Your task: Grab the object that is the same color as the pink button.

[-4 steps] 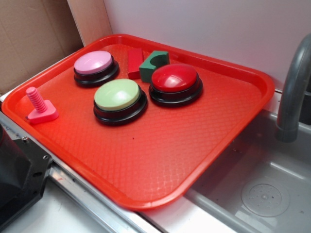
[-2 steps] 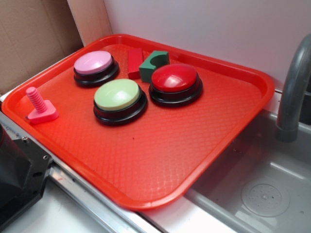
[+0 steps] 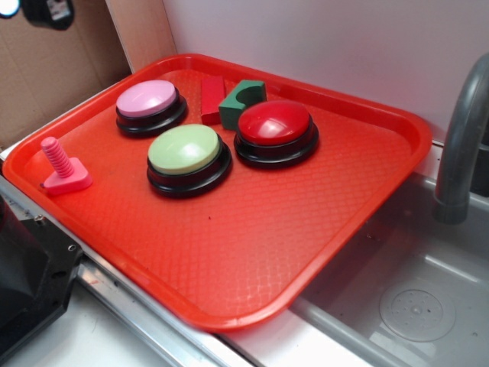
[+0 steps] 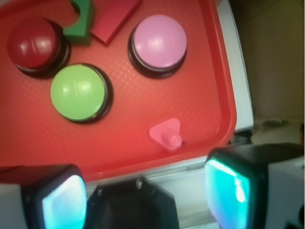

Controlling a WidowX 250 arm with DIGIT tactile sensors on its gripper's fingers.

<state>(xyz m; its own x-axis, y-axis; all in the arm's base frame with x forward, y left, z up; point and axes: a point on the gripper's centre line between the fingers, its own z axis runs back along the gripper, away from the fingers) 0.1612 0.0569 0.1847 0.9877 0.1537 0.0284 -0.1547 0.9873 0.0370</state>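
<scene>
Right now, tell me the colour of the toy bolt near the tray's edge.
Bright pink; the bolt shows best in the exterior view.

Bright even light; wrist view blurred, oversaturated; exterior sharp.

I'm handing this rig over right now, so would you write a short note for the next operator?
Gripper: open, empty, high above the tray's near-left edge.
Pink bolt: upright in the tray's left corner, untouched, apart from everything.
Pink button: back left, beside the red block; it is only the colour reference.
Done: nothing grasped.
Left: descend over the bolt, close, lift.
</scene>
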